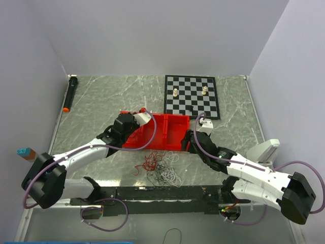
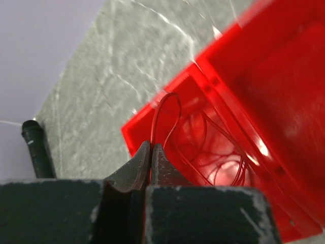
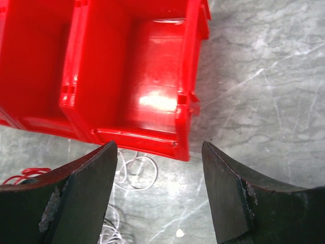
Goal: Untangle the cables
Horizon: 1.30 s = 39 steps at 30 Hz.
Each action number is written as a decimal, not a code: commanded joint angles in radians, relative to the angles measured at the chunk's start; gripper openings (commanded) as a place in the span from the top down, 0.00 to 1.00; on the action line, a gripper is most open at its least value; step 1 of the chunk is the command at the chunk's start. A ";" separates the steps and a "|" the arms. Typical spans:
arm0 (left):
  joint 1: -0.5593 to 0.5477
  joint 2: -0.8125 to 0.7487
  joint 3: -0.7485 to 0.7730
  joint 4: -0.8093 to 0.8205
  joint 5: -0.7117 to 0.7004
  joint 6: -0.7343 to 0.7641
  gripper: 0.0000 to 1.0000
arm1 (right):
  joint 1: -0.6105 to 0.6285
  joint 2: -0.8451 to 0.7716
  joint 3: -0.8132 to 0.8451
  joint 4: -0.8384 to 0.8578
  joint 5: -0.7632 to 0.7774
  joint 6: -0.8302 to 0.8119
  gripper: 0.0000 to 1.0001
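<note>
A red bin (image 1: 161, 133) with divided compartments sits mid-table. My left gripper (image 1: 143, 117) hangs over its left end, shut, with a thin red cable (image 2: 165, 109) rising in a loop from between its tips (image 2: 151, 146). More red cable loops (image 2: 218, 162) lie inside the left compartment (image 2: 152, 119). In front of the bin a tangle of red, white and black cables (image 1: 160, 169) rests on the table. My right gripper (image 1: 191, 142) is open just off the bin's front right corner (image 3: 183, 147), nothing between its fingers (image 3: 94, 188). White cable loops (image 3: 136, 172) lie by its left finger.
A chessboard (image 1: 192, 104) with two pale pieces (image 1: 175, 92) (image 1: 204, 91) lies behind the bin. A black microphone with an orange tip (image 1: 70, 93) lies along the left wall. A blue and brown block (image 1: 24, 152) sits at the left edge. Walls enclose the table.
</note>
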 commanded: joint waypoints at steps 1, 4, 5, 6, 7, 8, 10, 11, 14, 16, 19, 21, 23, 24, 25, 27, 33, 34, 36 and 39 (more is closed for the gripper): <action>0.001 0.006 -0.033 0.034 0.057 0.032 0.99 | -0.023 -0.027 -0.017 0.041 -0.022 -0.010 0.26; -0.001 0.032 -0.043 0.019 0.081 0.039 0.98 | -0.024 -0.032 -0.019 0.047 -0.031 -0.013 0.26; 0.002 0.043 -0.035 -0.001 0.097 0.037 0.93 | -0.028 -0.032 -0.019 0.048 -0.033 -0.013 0.26; 0.001 0.049 -0.024 -0.027 0.120 0.037 0.85 | -0.028 -0.035 -0.021 0.048 -0.033 -0.013 0.26; 0.001 0.054 -0.008 -0.057 0.143 0.034 0.72 | -0.026 -0.035 -0.019 0.048 -0.034 -0.013 0.26; 0.002 0.054 0.014 -0.093 0.166 0.028 0.58 | -0.026 -0.035 -0.019 0.048 -0.034 -0.013 0.26; 0.005 0.049 0.055 -0.136 0.180 0.011 0.30 | -0.026 -0.041 -0.019 0.047 -0.037 -0.016 0.26; 0.010 0.042 0.081 -0.156 0.180 -0.001 0.24 | -0.028 -0.044 -0.019 0.047 -0.040 -0.019 0.26; 0.042 -0.016 0.167 -0.241 0.222 -0.052 0.10 | -0.026 -0.060 -0.021 0.051 -0.053 -0.033 0.26; 0.059 -0.068 0.212 -0.306 0.281 -0.070 0.07 | -0.028 -0.064 -0.025 0.057 -0.060 -0.042 0.26; 0.060 -0.179 0.244 -0.427 0.466 -0.025 0.05 | -0.028 -0.064 -0.024 0.068 -0.079 -0.057 0.26; 0.056 -0.233 0.256 -0.546 0.669 0.032 0.09 | -0.026 -0.061 -0.030 0.086 -0.099 -0.068 0.26; 0.042 -0.242 0.253 -0.701 0.828 0.100 0.12 | -0.028 -0.061 -0.036 0.119 -0.129 -0.083 0.26; 0.019 -0.238 0.234 -0.726 0.871 0.115 0.14 | -0.028 -0.060 -0.043 0.135 -0.143 -0.093 0.26; -0.002 -0.227 0.209 -0.734 0.881 0.123 0.16 | -0.028 -0.060 -0.047 0.145 -0.163 -0.100 0.26; -0.025 -0.210 0.165 -0.722 0.893 0.132 0.17 | -0.028 -0.063 -0.050 0.159 -0.192 -0.117 0.27; -0.067 -0.069 0.157 -0.705 0.956 0.158 0.25 | -0.024 -0.081 -0.066 0.163 -0.240 -0.153 0.27; -0.070 -0.040 0.164 -0.699 0.966 0.148 0.28 | -0.026 -0.081 -0.070 0.165 -0.243 -0.154 0.27; -0.079 -0.009 0.168 -0.656 0.980 0.129 0.32 | -0.028 -0.086 -0.079 0.166 -0.246 -0.153 0.27; -0.108 0.016 0.174 -0.621 0.979 0.120 0.35 | -0.026 -0.089 -0.090 0.169 -0.257 -0.148 0.28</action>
